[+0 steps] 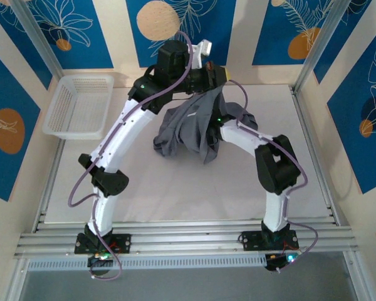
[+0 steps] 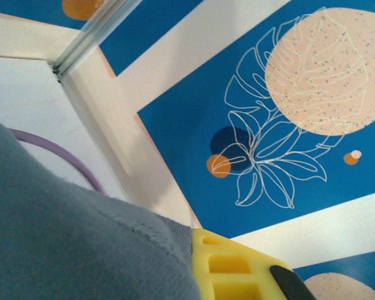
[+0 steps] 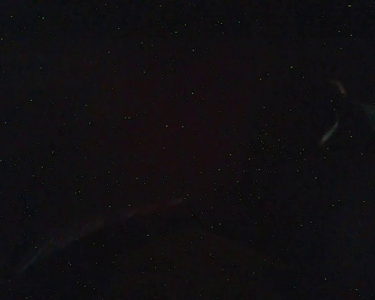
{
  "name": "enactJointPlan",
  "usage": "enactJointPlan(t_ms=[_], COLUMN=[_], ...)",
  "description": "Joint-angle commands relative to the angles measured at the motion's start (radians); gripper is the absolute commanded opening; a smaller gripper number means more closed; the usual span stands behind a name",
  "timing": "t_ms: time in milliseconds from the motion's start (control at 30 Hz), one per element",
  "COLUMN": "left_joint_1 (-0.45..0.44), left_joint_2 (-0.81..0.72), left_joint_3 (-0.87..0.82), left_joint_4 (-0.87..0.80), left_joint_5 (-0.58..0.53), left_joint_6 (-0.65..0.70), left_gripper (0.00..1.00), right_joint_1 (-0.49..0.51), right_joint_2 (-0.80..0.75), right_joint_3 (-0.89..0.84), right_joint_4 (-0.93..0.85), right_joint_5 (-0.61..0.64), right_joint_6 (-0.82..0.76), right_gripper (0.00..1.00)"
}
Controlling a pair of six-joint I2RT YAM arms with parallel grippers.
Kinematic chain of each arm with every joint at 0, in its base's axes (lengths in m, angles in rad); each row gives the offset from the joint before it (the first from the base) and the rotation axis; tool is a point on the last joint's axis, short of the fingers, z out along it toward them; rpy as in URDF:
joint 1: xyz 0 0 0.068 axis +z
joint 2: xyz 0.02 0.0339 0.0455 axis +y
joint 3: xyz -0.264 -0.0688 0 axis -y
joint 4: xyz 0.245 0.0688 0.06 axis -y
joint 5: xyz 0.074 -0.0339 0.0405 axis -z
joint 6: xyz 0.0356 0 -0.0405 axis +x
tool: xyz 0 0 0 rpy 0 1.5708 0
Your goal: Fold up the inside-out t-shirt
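One bunched inside-out t-shirt hangs far-centre from the left gripper, pinched, its long axis dropping near-left. Left wrist shows a grey seam beside a yellow finger. The right gripper is cloth-buried, jaws untellable, its camera black.

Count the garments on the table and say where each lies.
1: the grey t-shirt, bunched in the middle of the table, one part lifted up to the left gripper, another draped over the end of the right arm. Anything beneath its folds would be hidden.
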Motion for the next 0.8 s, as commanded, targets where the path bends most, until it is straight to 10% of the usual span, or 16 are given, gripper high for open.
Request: enactJointPlan(t_ms=[0,400,767], left_joint_1=[-0.055,-0.136,-0.209], left_joint_2=[-0.055,-0.103,-0.115], left_joint_3=[0.047,0.048,0.104], left_joint_4=[0.114,0.087,0.094], left_joint_5=[0.048,0.042,0.079], left_joint_6=[0.009,0.058,0.097], left_gripper=[0.00,0.00,0.00], right_joint_1=[0.037,0.054,0.026], right_joint_2=[0.075,0.087,0.463], right_joint_3=[0.070,0.336,0.658], right_joint_4=[-0.145,-0.261,-0.620], right_joint_5=[-0.048,-0.006,0.204], right_joint_6=[0.044,0.163,0.002], right_gripper=[0.00,0.00,0.08])
